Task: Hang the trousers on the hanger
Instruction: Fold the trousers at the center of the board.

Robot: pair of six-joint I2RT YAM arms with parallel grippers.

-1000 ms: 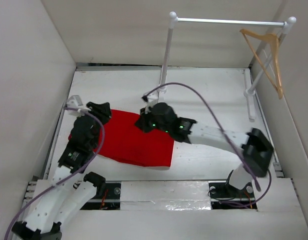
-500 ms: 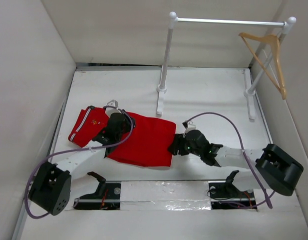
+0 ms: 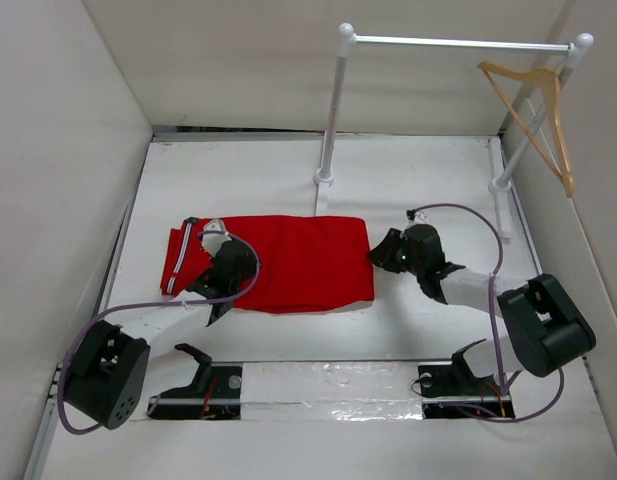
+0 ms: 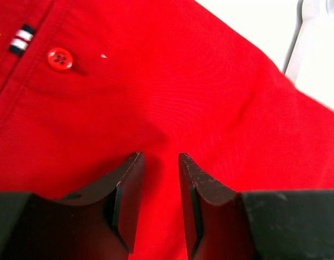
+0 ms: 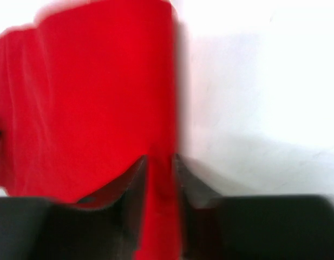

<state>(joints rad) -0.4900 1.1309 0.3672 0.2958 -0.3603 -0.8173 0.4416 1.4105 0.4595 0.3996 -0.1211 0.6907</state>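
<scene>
The red trousers [image 3: 298, 262] lie spread flat on the white table, with the white-striped waistband at the left end. My left gripper [image 3: 228, 258] is down on them near the waistband. In the left wrist view its fingers [image 4: 158, 157] stand narrowly apart with red cloth [image 4: 172, 92] between them, near a red button [image 4: 59, 59]. My right gripper [image 3: 380, 255] is at the trousers' right edge. In the blurred right wrist view its fingers [image 5: 160, 160] are opening at that edge of the cloth [image 5: 91, 97]. The tan wooden hanger [image 3: 559, 130] hangs at the right end of the rail, far from both grippers.
The white clothes rail [image 3: 448, 42] stands at the back on two posts; the left post [image 3: 331, 130] and its foot are just behind the trousers, and the foot shows in the left wrist view [image 4: 313, 32]. White walls enclose the table on the left, back and right.
The trousers have shifted right and been pulled out flat and straight. My right gripper has moved right and back with their edge. My left gripper has stayed near the waistband.
</scene>
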